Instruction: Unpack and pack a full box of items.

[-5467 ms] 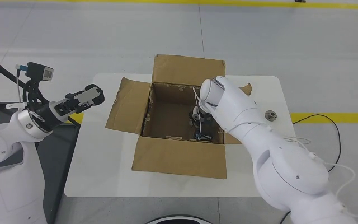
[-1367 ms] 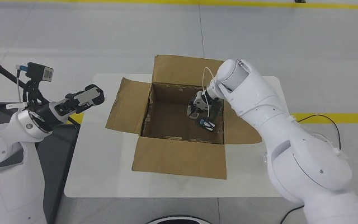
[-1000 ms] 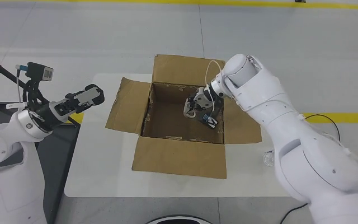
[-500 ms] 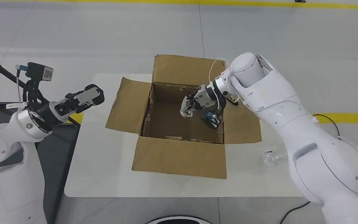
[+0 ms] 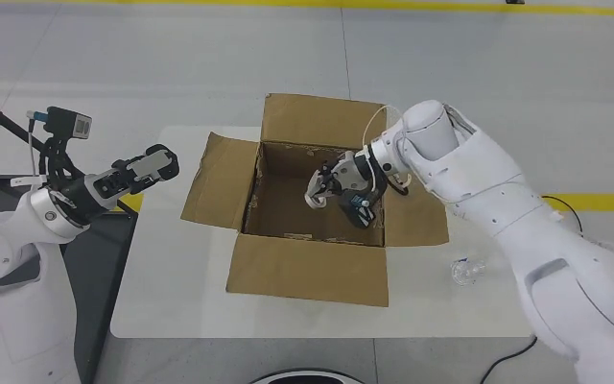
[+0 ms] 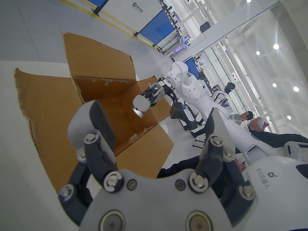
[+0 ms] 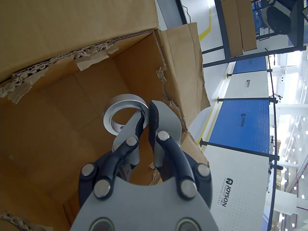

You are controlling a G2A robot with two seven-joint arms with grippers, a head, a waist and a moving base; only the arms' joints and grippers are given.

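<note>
An open cardboard box (image 5: 307, 269) stands in the middle of the white table (image 5: 173, 288). My right gripper (image 5: 321, 187) hangs over the box's inside, shut on the rim of a silver metal ring (image 5: 315, 192). The right wrist view shows one finger inside the ring (image 7: 125, 114) and the other outside it, with the box's brown wall (image 7: 72, 13) behind. My left gripper (image 5: 153, 165) is off the table's left edge, open and holding nothing. In the left wrist view, the left gripper (image 6: 156, 126) points toward the box (image 6: 48, 102) and the ring (image 6: 140, 104).
All the box's flaps are folded outward. A small clear object (image 5: 465, 272) lies on the table to the right of the box, near the right arm. Bare table surface lies left of and in front of the box.
The right arm has swung out to the right and its gripper has risen from the box's right inner side, carrying the ring toward the box's middle. The left arm has not moved.
</note>
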